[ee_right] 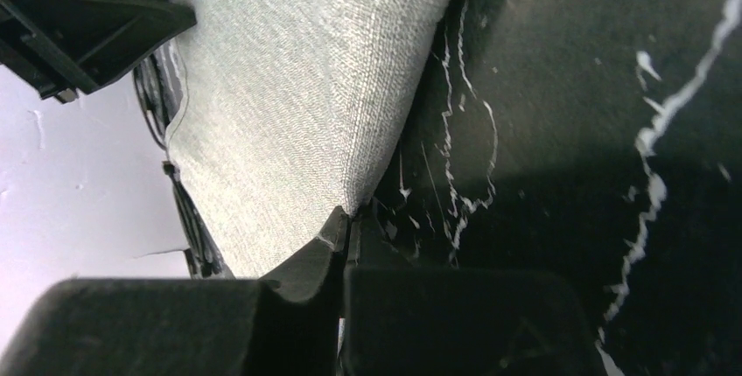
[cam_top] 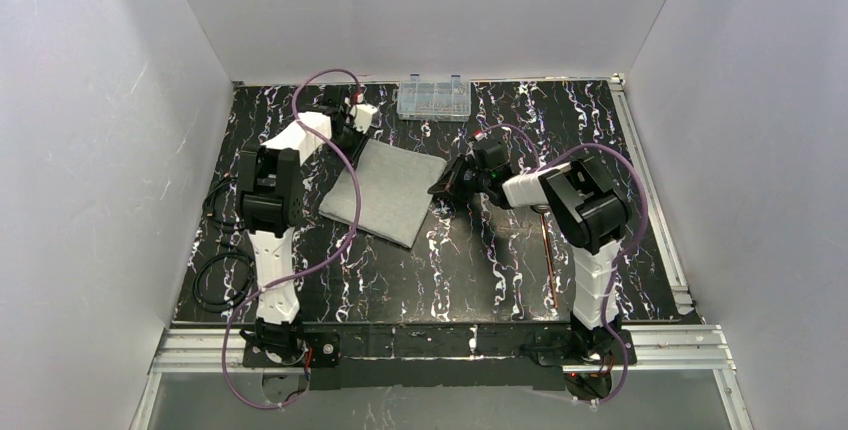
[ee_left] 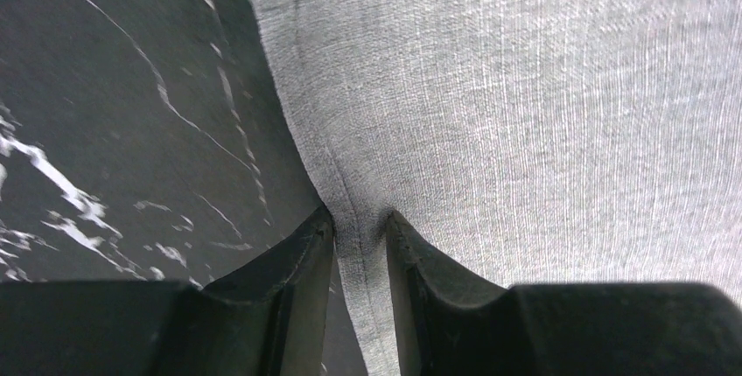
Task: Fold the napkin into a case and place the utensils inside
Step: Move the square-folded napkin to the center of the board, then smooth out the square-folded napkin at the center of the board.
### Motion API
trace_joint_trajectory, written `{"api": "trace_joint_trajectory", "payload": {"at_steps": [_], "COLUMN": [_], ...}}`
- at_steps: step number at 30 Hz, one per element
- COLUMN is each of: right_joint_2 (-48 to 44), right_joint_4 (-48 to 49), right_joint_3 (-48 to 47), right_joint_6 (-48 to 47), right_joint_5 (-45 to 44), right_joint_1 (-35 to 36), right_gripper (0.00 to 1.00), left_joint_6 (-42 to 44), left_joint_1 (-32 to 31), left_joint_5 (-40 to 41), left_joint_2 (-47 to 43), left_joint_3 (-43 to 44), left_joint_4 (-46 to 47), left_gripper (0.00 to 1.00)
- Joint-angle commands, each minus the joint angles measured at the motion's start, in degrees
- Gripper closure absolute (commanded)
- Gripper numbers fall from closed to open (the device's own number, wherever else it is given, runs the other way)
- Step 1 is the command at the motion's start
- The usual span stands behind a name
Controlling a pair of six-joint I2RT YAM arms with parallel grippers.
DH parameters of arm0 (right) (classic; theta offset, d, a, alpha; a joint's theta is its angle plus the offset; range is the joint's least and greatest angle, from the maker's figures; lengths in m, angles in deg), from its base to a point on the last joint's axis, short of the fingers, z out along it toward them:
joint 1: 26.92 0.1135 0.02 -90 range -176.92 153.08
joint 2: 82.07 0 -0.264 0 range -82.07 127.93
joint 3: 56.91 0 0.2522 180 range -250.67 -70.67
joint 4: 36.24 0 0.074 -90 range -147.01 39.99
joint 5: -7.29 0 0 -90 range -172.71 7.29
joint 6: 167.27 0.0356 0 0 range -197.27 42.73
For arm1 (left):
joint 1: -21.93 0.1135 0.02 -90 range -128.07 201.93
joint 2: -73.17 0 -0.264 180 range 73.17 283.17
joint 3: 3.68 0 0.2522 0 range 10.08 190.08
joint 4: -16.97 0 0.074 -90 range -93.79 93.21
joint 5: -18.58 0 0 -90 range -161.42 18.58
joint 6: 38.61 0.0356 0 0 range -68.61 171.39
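Observation:
The light-grey napkin (cam_top: 385,195) lies folded as a tilted square in the middle of the black marbled table. My left gripper (cam_top: 352,122) is at its far left corner; in the left wrist view the fingertips (ee_left: 319,227) press on both sides of the hemmed edge of the napkin (ee_left: 525,114), which bunches into a ridge between them. My right gripper (cam_top: 440,190) is on the right edge, a little in front of the right corner, shut on the edge of the napkin (ee_right: 289,105). Thin copper-brown utensils (cam_top: 549,255) lie on the table under the right arm, partly hidden by it.
A clear plastic compartment box (cam_top: 433,98) stands at the back edge, behind the napkin. Loose black cables (cam_top: 215,280) lie at the left side of the table near the left arm. White walls enclose the table on three sides.

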Motion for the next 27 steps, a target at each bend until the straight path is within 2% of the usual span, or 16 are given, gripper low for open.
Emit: {"api": "trace_joint_trajectory", "payload": {"at_steps": [1,7,11,12,13,14,15,17,20,23,27], "right_joint_2": [-5.4,-13.9,-18.6,-19.1,-19.2,-19.1,-18.9,-19.1,-22.2,-25.9,-25.7], "right_joint_4": [-12.4,-18.1,-19.7,-20.0,-20.6,-21.5,-22.6,-25.5,-29.6,-30.2,-23.1], "right_joint_3": [2.6,10.8,14.4,14.5,14.1,13.5,12.5,10.1,7.7,7.0,6.9], "right_joint_6": [-7.0,-11.2,-12.4,-12.6,-13.1,-13.7,-14.3,-15.9,-17.7,-18.5,-15.7], "right_joint_5": [-4.4,-6.6,-7.2,-7.2,-7.1,-6.7,-6.3,-5.3,-4.5,-1.0,8.9], "right_joint_1": [-0.7,-2.3,-3.4,-3.7,-4.0,-4.2,-4.5,-5.5,-7.1,-8.8,-9.7], "right_gripper": [0.99,0.99,0.99,0.95,0.84,0.66,0.57,0.45,0.35,0.38,0.57], "left_joint_6": [0.5,-1.3,-3.6,-3.9,-4.0,-4.1,-4.1,-3.9,-3.3,-3.6,-6.1], "left_joint_1": [-1.4,-3.1,-3.5,-3.6,-3.6,-3.6,-3.6,-3.6,-3.5,-3.6,-4.1], "left_joint_5": [-2.9,-8.2,-10.5,-10.8,-10.9,-10.6,-10.2,-9.2,-8.1,-9.0,-14.6], "left_joint_2": [-5.0,-11.4,-14.0,-14.6,-15.3,-15.8,-16.1,-16.7,-18.5,-20.5,-20.5], "left_joint_3": [-6.1,-6.2,-4.0,-3.9,-4.1,-4.3,-4.4,-4.2,-3.3,-1.2,3.0], "left_joint_4": [-5.0,-7.1,-10.4,-10.9,-11.2,-11.4,-11.8,-13.0,-14.0,-15.0,-20.2], "left_gripper": [0.73,0.67,0.58,0.56,0.55,0.53,0.52,0.50,0.46,0.42,0.41]}}
